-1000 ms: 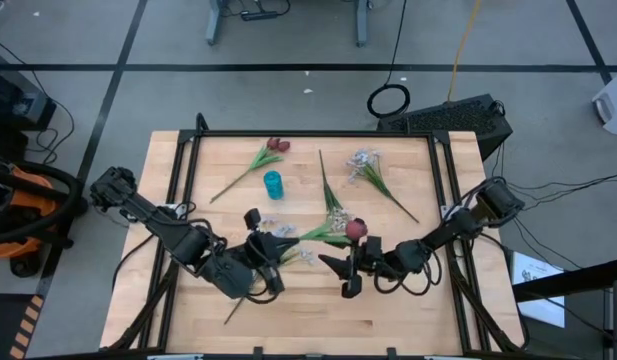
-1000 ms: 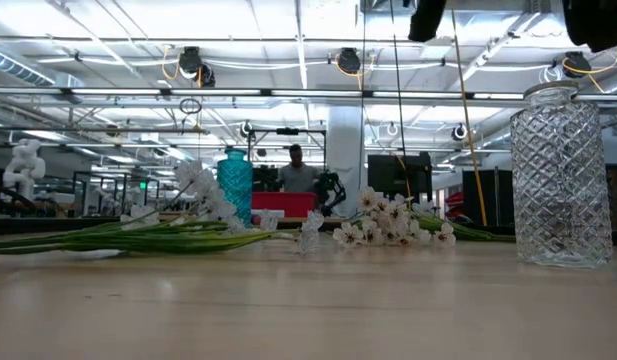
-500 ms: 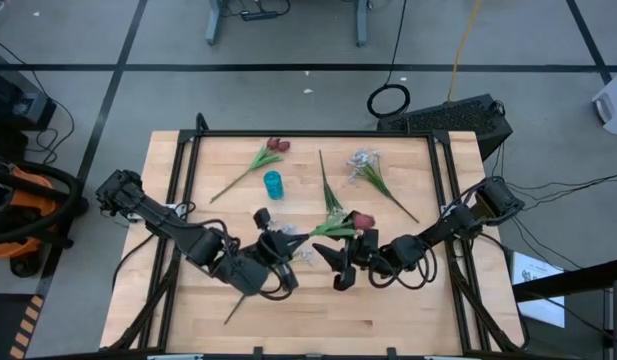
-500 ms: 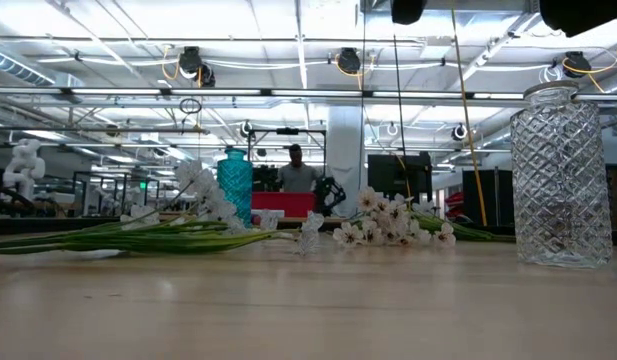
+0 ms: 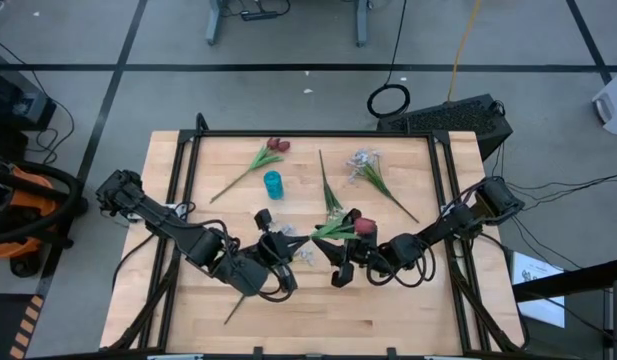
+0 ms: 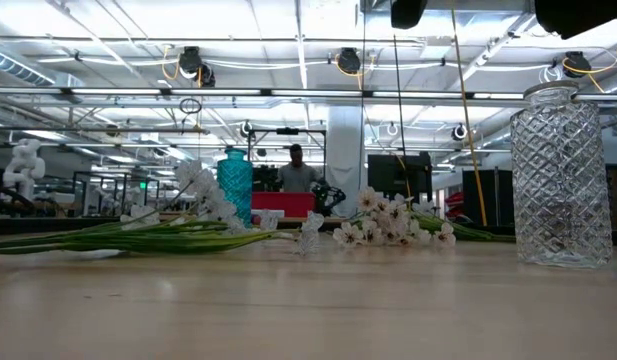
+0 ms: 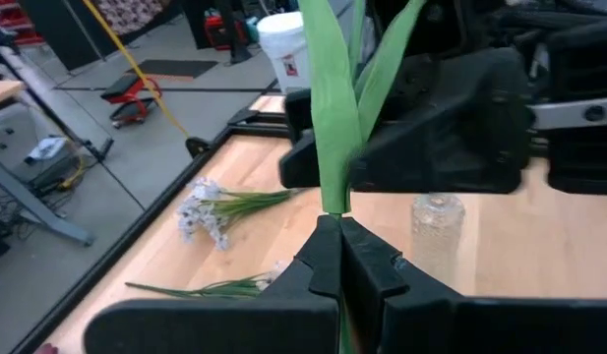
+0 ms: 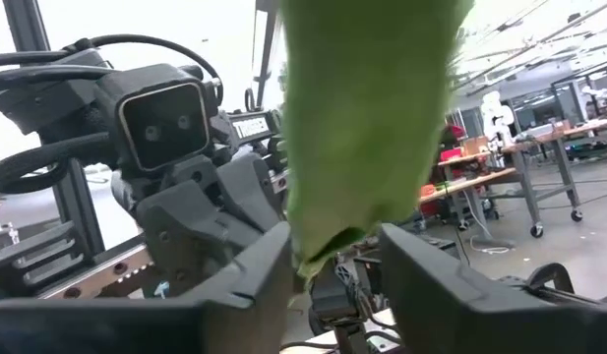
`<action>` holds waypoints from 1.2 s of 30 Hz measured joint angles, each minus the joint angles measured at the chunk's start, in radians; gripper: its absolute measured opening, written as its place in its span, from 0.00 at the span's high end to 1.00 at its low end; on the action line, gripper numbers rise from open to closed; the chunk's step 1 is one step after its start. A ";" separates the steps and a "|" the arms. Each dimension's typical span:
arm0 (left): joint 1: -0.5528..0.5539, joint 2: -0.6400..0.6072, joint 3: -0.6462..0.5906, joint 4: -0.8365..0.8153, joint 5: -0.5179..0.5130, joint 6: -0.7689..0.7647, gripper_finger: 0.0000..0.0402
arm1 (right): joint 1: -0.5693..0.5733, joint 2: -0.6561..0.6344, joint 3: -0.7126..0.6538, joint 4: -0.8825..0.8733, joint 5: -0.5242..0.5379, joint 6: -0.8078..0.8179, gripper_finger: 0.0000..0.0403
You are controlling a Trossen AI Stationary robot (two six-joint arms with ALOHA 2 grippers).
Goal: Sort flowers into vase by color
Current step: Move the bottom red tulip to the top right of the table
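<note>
A red-budded flower (image 5: 364, 227) with green leaves (image 5: 331, 230) hangs above the middle of the table between my two grippers. My left gripper (image 5: 288, 243) is shut on its stem. My right gripper (image 5: 340, 262) faces it from the right. It is open, and in the right wrist view a finger (image 8: 269, 270) stands on either side of a broad leaf (image 8: 367, 118). A blue vase (image 5: 274, 184) stands behind them. A clear glass vase (image 6: 561, 175) stands below my right arm. Another red flower (image 5: 275, 147) and two white sprays (image 5: 365, 160) (image 5: 336, 214) lie flat on the far half. My left gripper pinches the green stem just below the leaves (image 7: 333, 208) between its two fingertips. The fingers come roughly level from the table's left. The flower reaches on past them toward the right gripper, lifted clear of the table. Whether my right gripper's fingers touch the leaf I cannot tell.
A black frame (image 5: 308, 134) runs around the wooden tabletop. A bare stem end (image 5: 233, 311) shows near the front left, below the left arm. The near middle and near right of the table (image 5: 388, 320) are bare wood. A person (image 6: 295, 170) stands in the room far behind the table.
My right gripper has moved a little toward the left gripper and the flower's leaves, rising slightly. The flower has stayed lifted in the left gripper's hold.
</note>
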 joint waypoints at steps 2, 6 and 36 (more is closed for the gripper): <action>0.000 0.000 0.000 -0.001 0.002 0.000 1.00 | -0.005 0.000 0.000 0.000 -0.003 0.010 0.74; 0.001 0.000 0.000 -0.007 0.002 0.000 1.00 | -0.011 0.000 0.000 -0.012 -0.005 0.030 0.87; 0.039 0.073 0.000 -0.003 -0.094 0.009 0.48 | -0.014 0.000 0.000 -0.046 0.055 0.009 0.99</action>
